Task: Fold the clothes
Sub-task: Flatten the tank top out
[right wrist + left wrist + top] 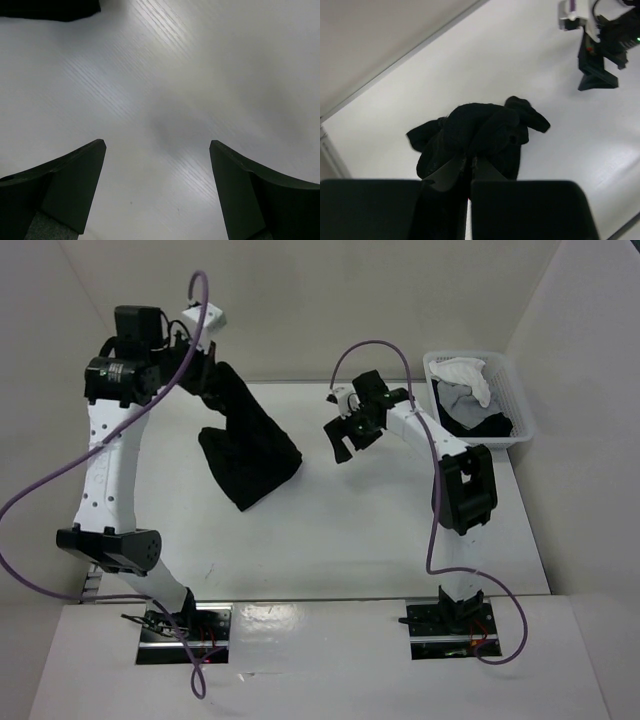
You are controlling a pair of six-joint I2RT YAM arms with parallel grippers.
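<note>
Pinching the bunched black top (250,452) tight, the left tool (470,165) is dangling it. The right tool (347,437) is gaping empty, and should be catching a free corner.

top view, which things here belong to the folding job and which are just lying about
Job: plain black soft-fabric top, hanging from the shut left tool; open right tool, empty.
Also job: white plastic basket at the far right; white cloth garment and grey cloth garment inside it.
Lying about: nothing.
</note>
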